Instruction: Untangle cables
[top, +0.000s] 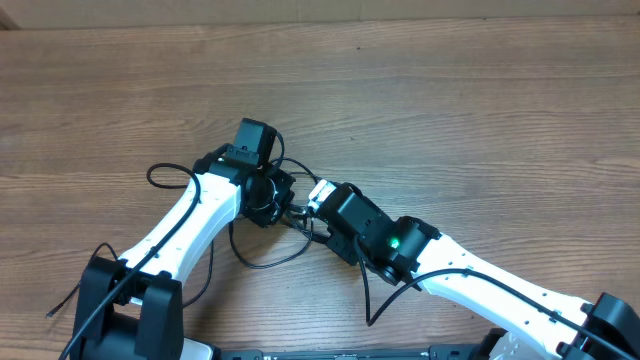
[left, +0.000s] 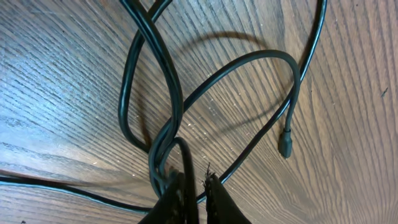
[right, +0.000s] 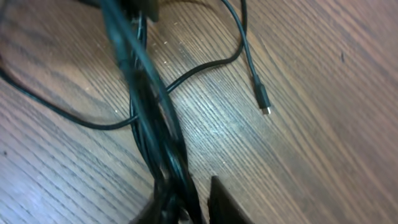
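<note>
Thin black cables (top: 262, 262) lie tangled on the wooden table between my two arms. In the left wrist view they cross in loops (left: 163, 74), and one plug end (left: 285, 145) rests on the wood. My left gripper (left: 200, 186) is shut on one cable strand that runs up between its fingers. In the right wrist view a blurred bundle of cables (right: 146, 106) runs down into my right gripper (right: 186, 205), which is shut on it. A silver-tipped plug (right: 263, 101) lies free to the right. From overhead, both grippers (top: 285, 205) (top: 306, 212) meet at the knot.
One cable loop (top: 160, 172) sticks out left of the left arm, and a loose cable end (top: 52, 314) lies near the left base. Bare wood (top: 450, 90) stretches across the far half of the table.
</note>
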